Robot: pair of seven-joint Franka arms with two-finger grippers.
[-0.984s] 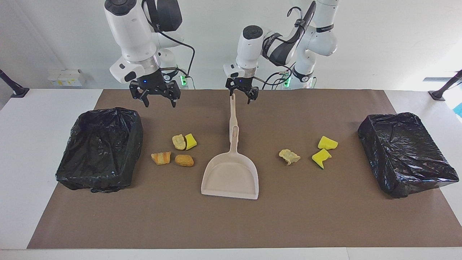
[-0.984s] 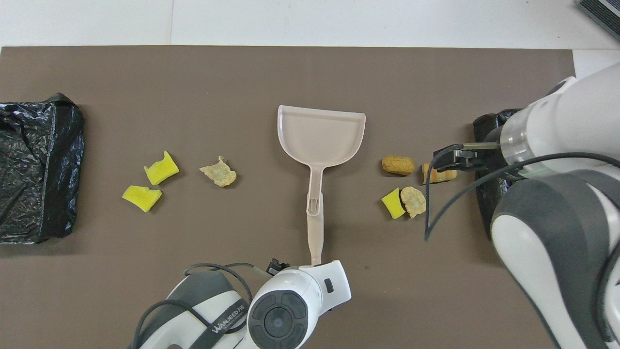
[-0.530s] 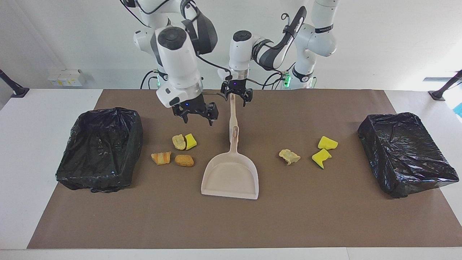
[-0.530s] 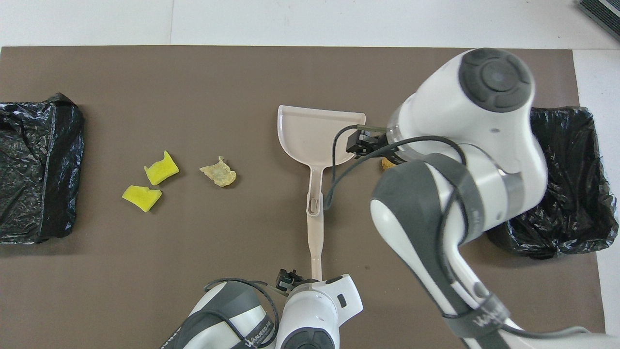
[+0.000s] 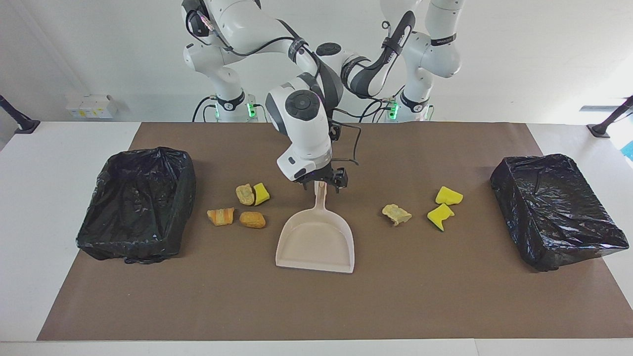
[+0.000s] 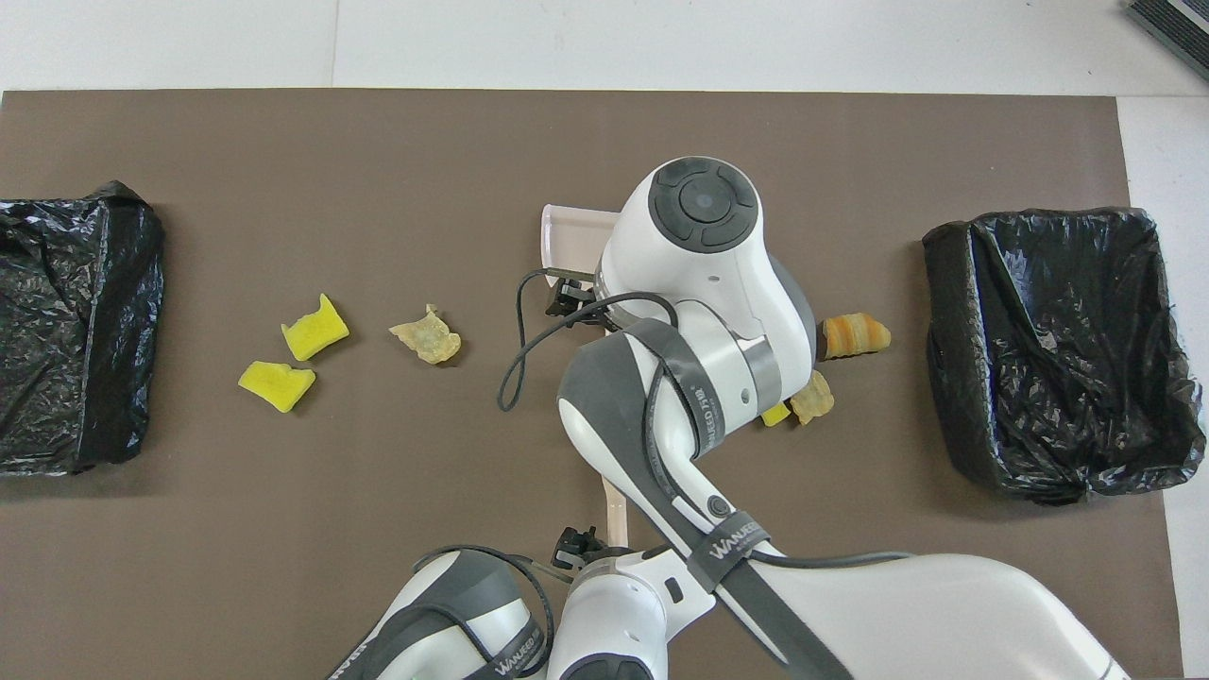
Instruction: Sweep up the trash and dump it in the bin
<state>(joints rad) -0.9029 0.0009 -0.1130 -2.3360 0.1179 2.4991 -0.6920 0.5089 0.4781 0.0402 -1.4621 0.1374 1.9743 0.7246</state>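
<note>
Yellow-sponge and tan bread-like trash (image 5: 252, 219) flanks the right gripper (image 5: 324, 182), which is open above the dustpan handle (image 5: 321, 199). Left gripper (image 6: 578, 546): can't tell. Scraps look light, soft, skiddy: pinch mid-body.

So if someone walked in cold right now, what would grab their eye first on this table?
Probably the right gripper, well above the dustpan handle in the middle of the mat. Next, the trash scraps lying on either side of the pan, with a black-lined bin at each end of the table. The left gripper is near the handle's end.
</note>
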